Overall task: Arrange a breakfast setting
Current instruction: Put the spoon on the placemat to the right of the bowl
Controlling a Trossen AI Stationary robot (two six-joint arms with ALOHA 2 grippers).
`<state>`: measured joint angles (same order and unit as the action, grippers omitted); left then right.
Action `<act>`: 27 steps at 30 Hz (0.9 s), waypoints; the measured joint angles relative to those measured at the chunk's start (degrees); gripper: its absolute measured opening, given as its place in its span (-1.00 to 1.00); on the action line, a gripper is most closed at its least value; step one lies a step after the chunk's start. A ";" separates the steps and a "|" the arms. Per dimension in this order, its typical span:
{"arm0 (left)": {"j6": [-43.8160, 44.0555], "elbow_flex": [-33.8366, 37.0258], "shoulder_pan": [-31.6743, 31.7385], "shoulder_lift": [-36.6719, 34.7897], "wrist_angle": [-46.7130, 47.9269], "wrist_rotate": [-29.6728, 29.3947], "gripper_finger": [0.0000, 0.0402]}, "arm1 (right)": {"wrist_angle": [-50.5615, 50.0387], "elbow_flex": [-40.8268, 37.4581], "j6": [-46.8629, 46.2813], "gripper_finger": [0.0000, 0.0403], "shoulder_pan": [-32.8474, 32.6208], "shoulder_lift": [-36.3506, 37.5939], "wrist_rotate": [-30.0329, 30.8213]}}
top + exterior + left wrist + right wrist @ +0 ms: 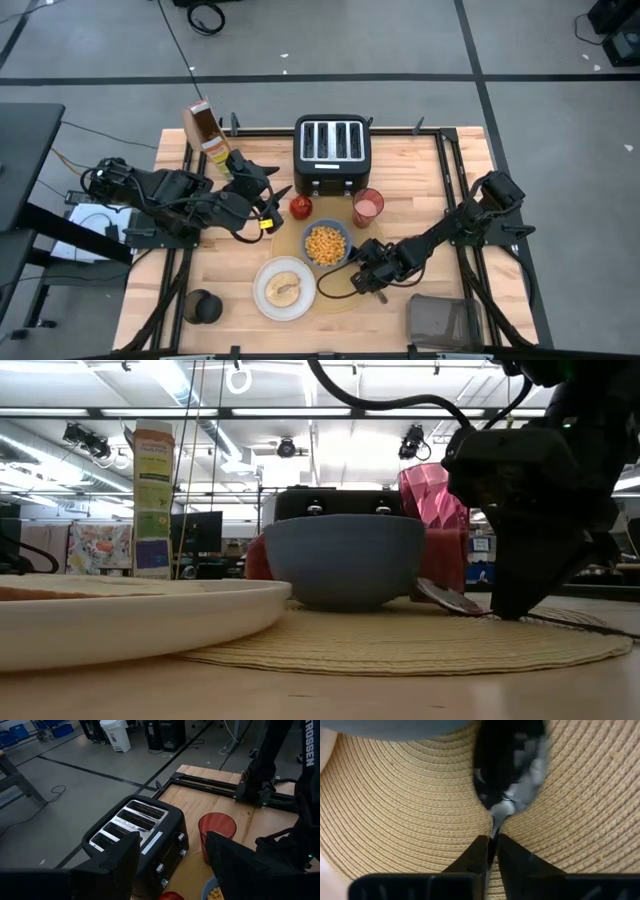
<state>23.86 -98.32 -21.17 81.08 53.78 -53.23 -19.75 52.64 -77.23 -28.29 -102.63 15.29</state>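
The wooden table [220,270] bears a placemat [345,295], toaster [332,152], cereal box [207,130] and black cup [204,307].

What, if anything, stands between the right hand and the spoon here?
Nothing visible: the right hand is already pinched on the metal spoon by its handle, its bowl lying on the placemat right beside the blue bowl.

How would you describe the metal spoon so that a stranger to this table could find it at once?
Start at the round tan placemat in front of the black toaster. Beside the blue bowl, the right gripper pinches the spoon by its handle. It is the only shiny metal piece lying there.
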 joint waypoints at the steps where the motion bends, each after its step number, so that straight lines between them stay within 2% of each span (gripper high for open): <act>1: 0.00 0.00 0.00 0.00 0.00 0.00 0.15 | 0.00 -0.01 -0.03 -0.83 0.06 0.00 0.02; 5: 0.02 0.00 0.00 0.00 0.00 0.00 0.15 | -0.09 -0.05 -1.40 -0.92 0.10 0.33 -0.37; 9: 0.02 0.00 0.00 0.00 0.02 0.00 0.15 | -3.18 -0.17 -5.08 -0.91 0.15 1.73 -1.02; 21: 0.02 0.00 0.00 0.00 0.04 0.00 0.15 | -13.62 -0.24 -26.63 -0.90 0.11 6.47 -1.75; 27: 0.02 0.00 -0.09 0.00 0.05 0.00 0.15 | -12.93 -0.76 -38.06 -0.90 0.11 6.14 2.93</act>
<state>23.88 -98.32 -21.26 81.08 53.83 -53.23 -32.68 51.89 -115.29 -28.18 -96.49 18.22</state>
